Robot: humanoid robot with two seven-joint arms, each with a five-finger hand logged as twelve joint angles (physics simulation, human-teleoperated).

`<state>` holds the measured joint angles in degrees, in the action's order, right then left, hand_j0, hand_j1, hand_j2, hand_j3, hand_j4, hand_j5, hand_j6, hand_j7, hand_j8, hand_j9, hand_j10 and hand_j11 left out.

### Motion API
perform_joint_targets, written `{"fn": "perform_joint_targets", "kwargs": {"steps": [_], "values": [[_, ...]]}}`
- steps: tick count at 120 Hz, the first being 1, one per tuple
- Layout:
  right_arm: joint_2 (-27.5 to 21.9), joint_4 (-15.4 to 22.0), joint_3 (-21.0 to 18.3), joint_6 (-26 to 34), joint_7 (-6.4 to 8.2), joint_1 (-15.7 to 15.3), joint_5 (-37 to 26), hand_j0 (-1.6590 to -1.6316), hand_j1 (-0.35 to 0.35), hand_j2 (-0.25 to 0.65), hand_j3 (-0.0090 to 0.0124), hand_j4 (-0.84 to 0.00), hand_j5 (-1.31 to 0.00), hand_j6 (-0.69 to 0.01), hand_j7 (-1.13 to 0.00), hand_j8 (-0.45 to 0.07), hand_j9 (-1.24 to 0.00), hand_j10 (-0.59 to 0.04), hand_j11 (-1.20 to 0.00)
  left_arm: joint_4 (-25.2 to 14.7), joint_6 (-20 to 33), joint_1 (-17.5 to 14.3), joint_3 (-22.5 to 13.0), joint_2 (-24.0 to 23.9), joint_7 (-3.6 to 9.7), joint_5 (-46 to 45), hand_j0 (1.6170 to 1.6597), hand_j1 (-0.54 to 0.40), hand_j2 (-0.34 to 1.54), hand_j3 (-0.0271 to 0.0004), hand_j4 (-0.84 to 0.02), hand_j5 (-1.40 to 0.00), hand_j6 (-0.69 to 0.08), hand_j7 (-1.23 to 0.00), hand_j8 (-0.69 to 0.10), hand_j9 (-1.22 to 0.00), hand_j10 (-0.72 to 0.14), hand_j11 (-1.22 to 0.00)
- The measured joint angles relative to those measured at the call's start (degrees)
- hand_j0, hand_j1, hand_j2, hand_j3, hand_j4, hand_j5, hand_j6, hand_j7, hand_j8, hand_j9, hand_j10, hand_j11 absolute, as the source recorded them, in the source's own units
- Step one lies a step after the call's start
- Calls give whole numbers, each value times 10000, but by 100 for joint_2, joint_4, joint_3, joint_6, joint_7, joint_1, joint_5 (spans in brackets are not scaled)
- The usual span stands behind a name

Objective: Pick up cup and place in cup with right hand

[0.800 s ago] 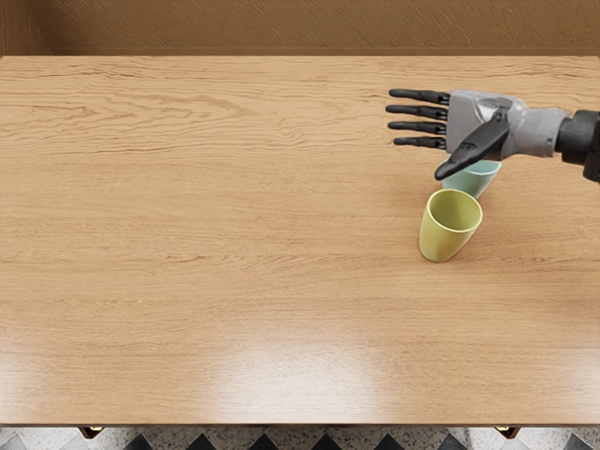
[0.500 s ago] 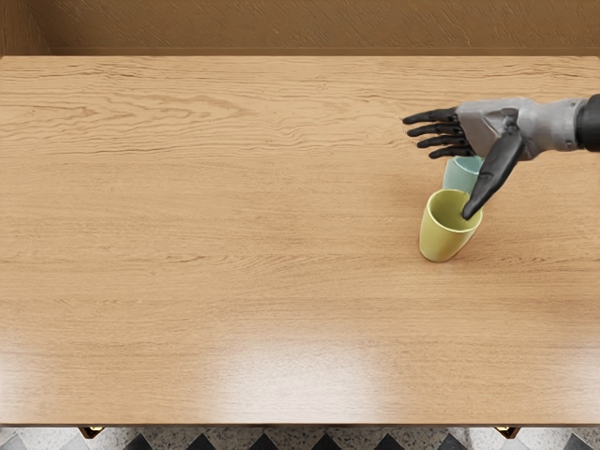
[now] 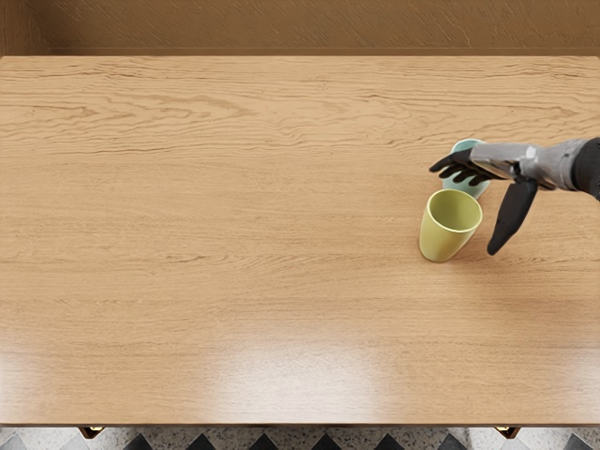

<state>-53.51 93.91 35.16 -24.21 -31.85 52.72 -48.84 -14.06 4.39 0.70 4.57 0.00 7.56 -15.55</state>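
My right hand reaches in from the right edge, fingers spread and holding nothing. Its four fingers pass over the light blue cup, covering part of it, while the thumb points toward the front, to the right of the yellow cup. The yellow cup stands with its mouth up, just in front of the blue one and overlapping it in the view. Whether the two cups touch, I cannot tell. The left arm is out of view.
Both cups are on the right part of the wooden table. A brown wall rises beyond the table's back edge, and a checkered floor shows below the front edge.
My right hand has moved toward the front and right and has turned, its thumb swinging from above the cups to the yellow cup's right. Both cups look unmoved.
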Motion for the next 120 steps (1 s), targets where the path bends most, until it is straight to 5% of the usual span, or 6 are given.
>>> {"fn": "perform_joint_targets", "kwargs": {"steps": [104, 120], "values": [[722, 5, -38, 1151, 46, -745, -1297, -16580, 247, -568, 1, -3315, -4021, -3272, -4101, -3325, -4114, -3241, -4109, 0, 0, 0, 1, 0, 0, 0, 16581, 3489, 1, -1, -1, -2, -1, -2, -1, -2, -1, -2], [724, 6, -31, 1147, 48, -764, -1320, -16578, 693, -636, 0, -3905, -4487, -3785, -4682, -3050, -4678, -3320, -4701, 0, 0, 0, 1, 0, 0, 0, 16581, 3489, 2, -2, -1, -3, -1, -3, -1, -3, 0, -3]]}}
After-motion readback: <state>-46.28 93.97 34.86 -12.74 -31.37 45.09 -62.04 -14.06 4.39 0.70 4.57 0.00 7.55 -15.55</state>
